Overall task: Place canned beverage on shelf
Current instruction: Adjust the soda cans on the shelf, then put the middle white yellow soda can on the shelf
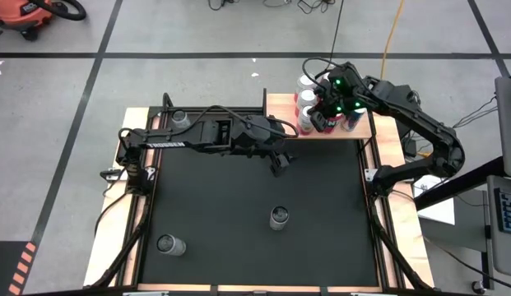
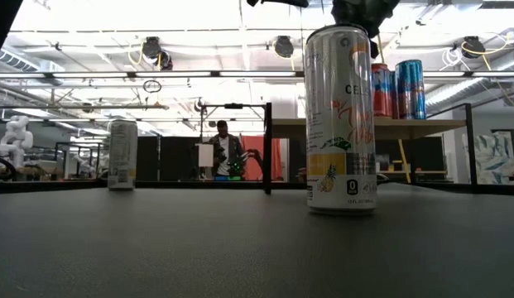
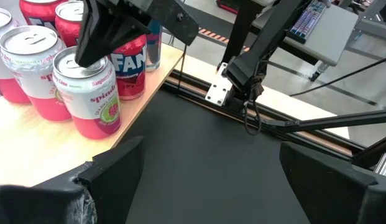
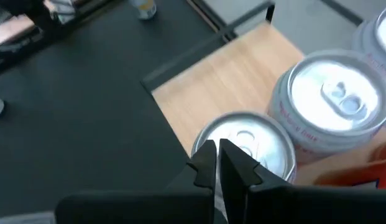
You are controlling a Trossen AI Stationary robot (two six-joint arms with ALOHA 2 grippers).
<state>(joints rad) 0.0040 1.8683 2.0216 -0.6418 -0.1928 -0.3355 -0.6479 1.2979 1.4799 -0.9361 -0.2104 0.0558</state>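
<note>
The shelf [image 1: 280,107], a light-wood board on a black frame, stands at the table's far right corner with several cans upright on it. My right gripper [image 1: 327,107] hangs over these cans, fingers shut [image 4: 216,152], its tips at the lid of a pink-and-white can [image 3: 90,93] at the shelf's near edge. My left gripper [image 1: 280,160] is open and empty over the black mat, just left of and nearer than the shelf. A tall white can [image 1: 279,217] stands upright on the mat, also in the low view [image 2: 340,120]. My right gripper's shut fingertips [image 3: 87,53] come down from above onto or just over the pink-and-white can's silver lid [image 4: 261,149], close to its rim. I cannot tell whether they touch it. The can stands upright on the shelf board.
Another can [image 1: 170,244] stands at the mat's near left, and one [image 1: 180,118] at the far left edge. The shelf's black post [image 2: 267,149] rises at its left end. A person [image 2: 226,153] stands far behind the table. Bare mat lies between the cans.
</note>
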